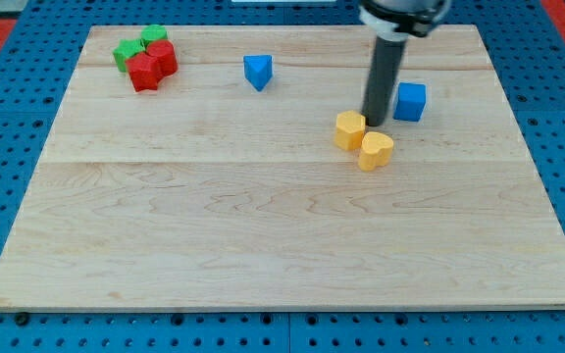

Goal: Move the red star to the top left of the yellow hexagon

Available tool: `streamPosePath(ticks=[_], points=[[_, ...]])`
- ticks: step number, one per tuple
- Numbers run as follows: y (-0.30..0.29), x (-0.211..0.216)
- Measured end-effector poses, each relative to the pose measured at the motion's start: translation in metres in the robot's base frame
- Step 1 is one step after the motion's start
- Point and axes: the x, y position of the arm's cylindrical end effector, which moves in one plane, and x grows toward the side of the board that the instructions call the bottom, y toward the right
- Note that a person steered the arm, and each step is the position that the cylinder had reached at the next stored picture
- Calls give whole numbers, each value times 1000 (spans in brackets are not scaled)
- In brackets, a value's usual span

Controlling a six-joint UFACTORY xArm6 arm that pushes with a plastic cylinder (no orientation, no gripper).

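Note:
The red star [145, 72] lies near the board's top left corner, touching a red round block [163, 56] and two green blocks [126, 51], [153, 37] in one cluster. The yellow hexagon [350, 129] sits right of the board's middle, touching a yellow heart-shaped block [376, 150] at its lower right. My tip [373, 122] rests just right of the hexagon's top edge, above the yellow heart, far to the right of the red star.
A blue triangular block [257, 71] lies at the top middle. A blue cube [410, 101] stands just right of the rod. The wooden board [263, 235] lies on a blue pegboard surface.

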Motion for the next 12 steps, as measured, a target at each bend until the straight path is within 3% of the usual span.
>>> streamPosePath(ticks=[3, 4, 6, 7, 9, 12], points=[[-187, -20], [-189, -74], [-160, -140], [-225, -148], [-294, -131], [-285, -58]])
